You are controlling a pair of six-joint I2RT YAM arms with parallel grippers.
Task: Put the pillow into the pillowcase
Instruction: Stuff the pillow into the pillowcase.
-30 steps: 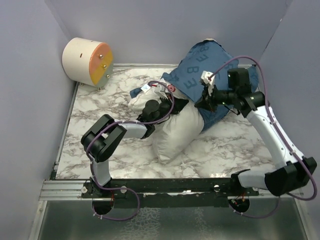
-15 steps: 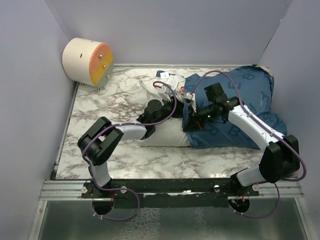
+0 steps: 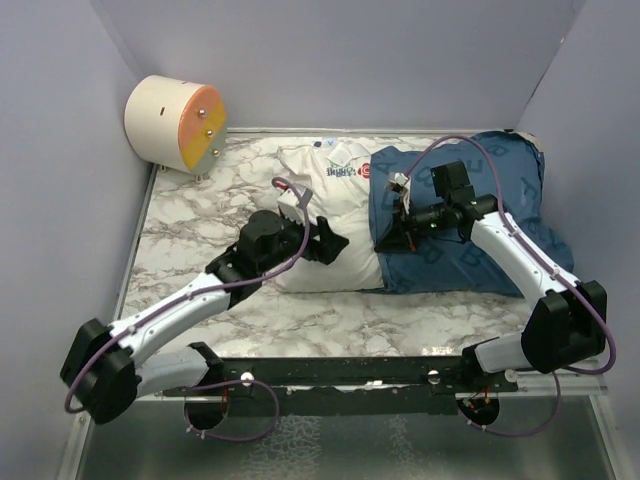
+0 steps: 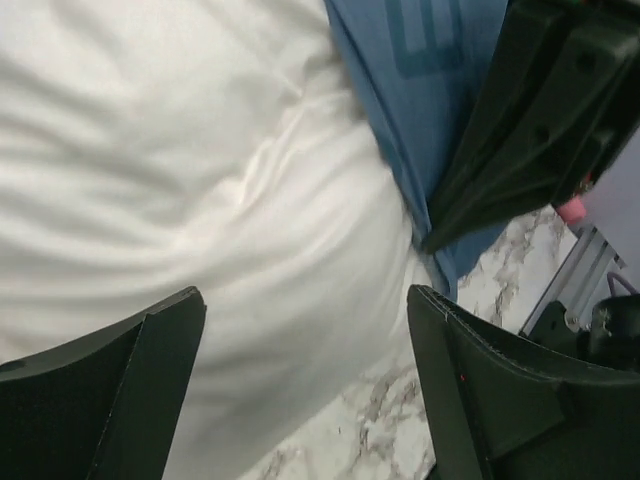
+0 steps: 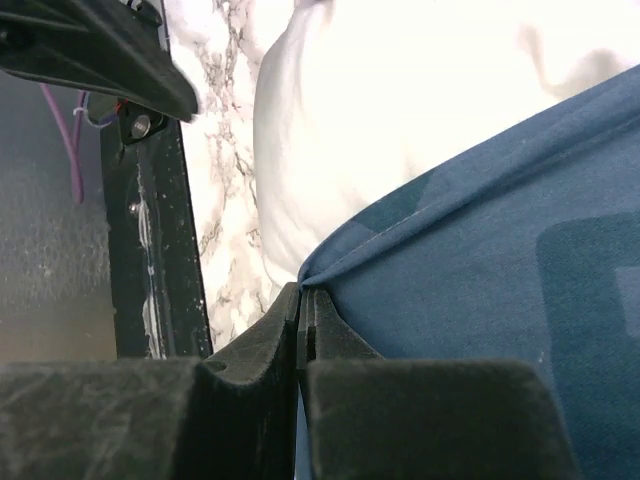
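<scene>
The white pillow (image 3: 315, 215) lies flat mid-table, its printed label (image 3: 345, 172) facing up at the far edge. Its right end sits inside the blue pillowcase (image 3: 470, 240), which lies flat at the right. My left gripper (image 3: 334, 243) is open and empty just above the pillow's near right part. In the left wrist view the pillow (image 4: 200, 180) and some marble fill the gap between my fingers (image 4: 500, 400). My right gripper (image 3: 388, 240) is shut on the pillowcase's open edge (image 5: 330, 265), next to the pillow (image 5: 420, 100).
A cream cylinder with an orange face (image 3: 172, 122) stands at the far left corner. Grey walls close in the table on the left, back and right. A black rail (image 3: 330, 372) runs along the near edge. Bare marble (image 3: 190, 220) shows left of the pillow.
The pillow and case have come down flat, the case now over the pillow's right end. My left arm has let go and drawn back toward the near left. My right gripper still holds the case edge.
</scene>
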